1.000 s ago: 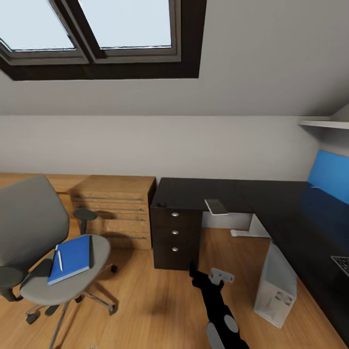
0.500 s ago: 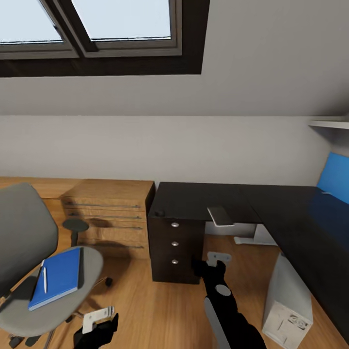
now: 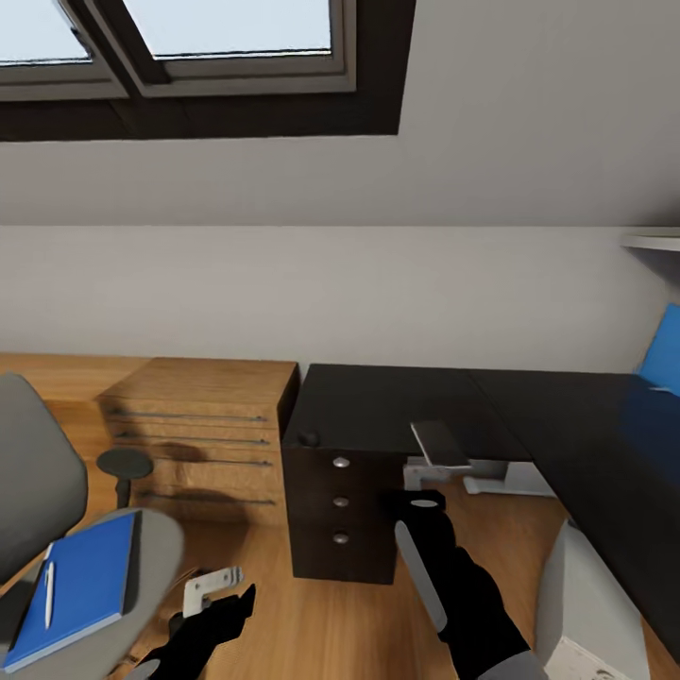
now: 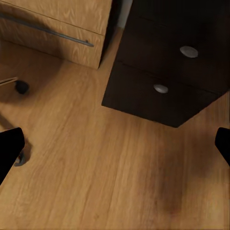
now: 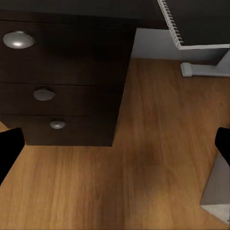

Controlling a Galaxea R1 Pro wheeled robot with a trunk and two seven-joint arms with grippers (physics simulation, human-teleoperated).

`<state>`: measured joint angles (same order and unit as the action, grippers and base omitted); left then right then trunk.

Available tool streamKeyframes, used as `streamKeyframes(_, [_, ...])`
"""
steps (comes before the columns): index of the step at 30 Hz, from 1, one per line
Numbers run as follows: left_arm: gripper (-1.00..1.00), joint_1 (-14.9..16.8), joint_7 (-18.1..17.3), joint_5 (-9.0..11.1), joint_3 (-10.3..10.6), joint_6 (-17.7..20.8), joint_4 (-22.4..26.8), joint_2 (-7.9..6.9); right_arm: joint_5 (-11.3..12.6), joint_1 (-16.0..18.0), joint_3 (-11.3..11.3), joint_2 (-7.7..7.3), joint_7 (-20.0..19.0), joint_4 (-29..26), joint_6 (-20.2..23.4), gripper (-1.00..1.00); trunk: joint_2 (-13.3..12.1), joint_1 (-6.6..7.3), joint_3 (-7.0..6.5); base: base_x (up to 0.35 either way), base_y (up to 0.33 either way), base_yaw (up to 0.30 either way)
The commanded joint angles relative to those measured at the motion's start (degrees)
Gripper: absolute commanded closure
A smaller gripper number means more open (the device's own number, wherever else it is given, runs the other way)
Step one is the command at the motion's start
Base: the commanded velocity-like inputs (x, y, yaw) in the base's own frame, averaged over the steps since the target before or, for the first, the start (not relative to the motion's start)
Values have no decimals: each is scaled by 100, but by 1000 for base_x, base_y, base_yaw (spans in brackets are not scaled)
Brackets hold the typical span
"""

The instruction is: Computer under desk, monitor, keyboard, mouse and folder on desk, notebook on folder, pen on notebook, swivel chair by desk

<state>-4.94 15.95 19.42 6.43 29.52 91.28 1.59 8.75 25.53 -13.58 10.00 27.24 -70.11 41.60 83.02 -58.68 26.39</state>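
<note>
The grey swivel chair [image 3: 38, 482] stands at the left, with the blue folder [image 3: 74, 587] flat on its seat and the white pen [image 3: 47, 595] lying on the folder. The black desk [image 3: 378, 401] stands ahead with its drawer unit [image 3: 340, 515] [image 4: 163, 72] [image 5: 62, 76]. A thin grey slab, seemingly the notebook [image 3: 440, 442] [image 5: 196, 24], overhangs the desk's edge. A small dark lump, perhaps the mouse [image 3: 308, 438], sits on the desk corner. The grey computer [image 3: 590, 604] [image 5: 218, 187] stands on the floor under the desk. My left gripper [image 3: 236, 604] [image 4: 115, 148] and right gripper [image 3: 408, 505] [image 5: 115, 148] hang open over the floor, holding nothing.
A light wooden dresser [image 3: 203, 430] [image 4: 52, 28] stands left of the drawer unit. The chair's castor [image 4: 20, 87] rests near my left gripper. The desk's white leg [image 3: 491, 477] [image 5: 206, 67], blue back panel [image 3: 666, 364], a wall shelf [image 3: 652, 243] and the skylight [image 3: 227, 38] are in view.
The camera has moved closer to the desk, so the chair slid towards the picture's left edge. My left arm came into view and my right arm rose towards the drawers.
</note>
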Motion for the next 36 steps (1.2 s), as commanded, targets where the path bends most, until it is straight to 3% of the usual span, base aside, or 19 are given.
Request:
streamKeyframes(1, [-100, 1, 51, 58, -2, 19, 10, 11, 63, 8, -5, 0, 60, 28, -24, -100, 3, -4, 5, 322, 0, 0])
streamKeyframes(2, [-100, 2, 44, 52, -125, 32, 4, 30, 86, 14, -11, 0, 68, 88, -151, -100, 3, -4, 5, 322, 0, 115])
streamKeyframes(7, [-100, 2, 41, 41, -329, 36, -3, 35, 104, -4, -28, 0, 72, 107, -223, -100, 3, -4, 5, 316, 0, 193])
streamKeyframes(11, [-100, 2, 40, 29, -386, 29, -5, 42, 109, -43, -52, 0, 36, 105, -246, -100, 3, -4, 6, 143, 0, 257])
streamKeyframes(36, [-100, 2, 40, 10, -382, 19, -5, 48, 69, -57, -242, 0, -577, 110, -270, -100, 3, -4, 71, 4, 0, 272])
